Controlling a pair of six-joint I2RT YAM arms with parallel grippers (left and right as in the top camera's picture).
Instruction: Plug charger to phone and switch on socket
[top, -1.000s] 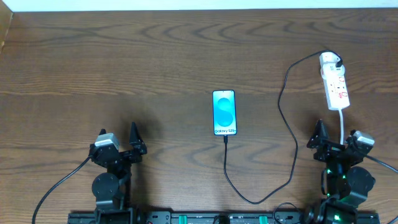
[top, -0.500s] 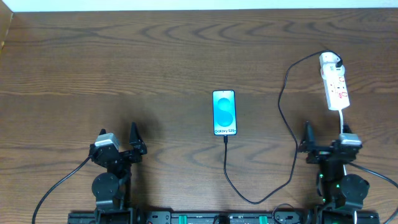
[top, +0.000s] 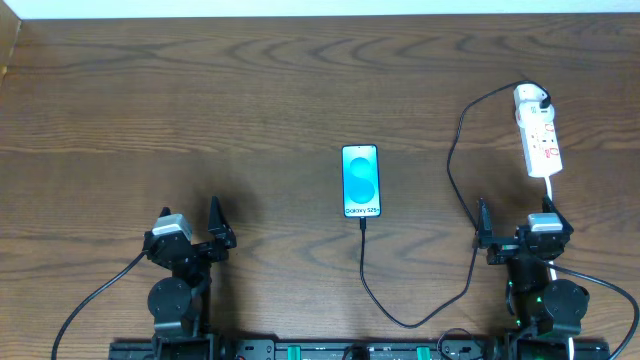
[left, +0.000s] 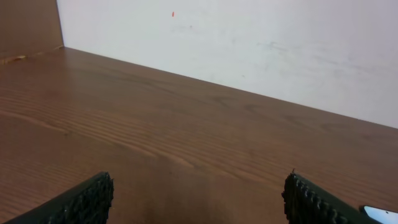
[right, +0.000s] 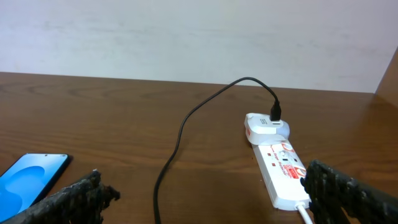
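The phone (top: 361, 181) lies lit blue at the table's middle, and its corner shows in the right wrist view (right: 31, 180). The charger (top: 458, 170), a thin black cable, runs from the phone's near end in a loop to a white plug on the socket (top: 538, 130). The cable (right: 186, 121) and the socket (right: 280, 165) also show in the right wrist view. My left gripper (top: 190, 235) is open and empty at the near left. My right gripper (top: 512, 235) is open and empty, just near the socket's end and right of the cable.
The socket's white cord (top: 551, 195) runs toward the right arm's base. A pale wall (right: 186, 37) stands behind the table's far edge. A wooden side panel (left: 28, 25) rises at the far left.
My right arm has swung left, so its gripper now points straight up the table. The left arm, phone, cable and socket have not moved.
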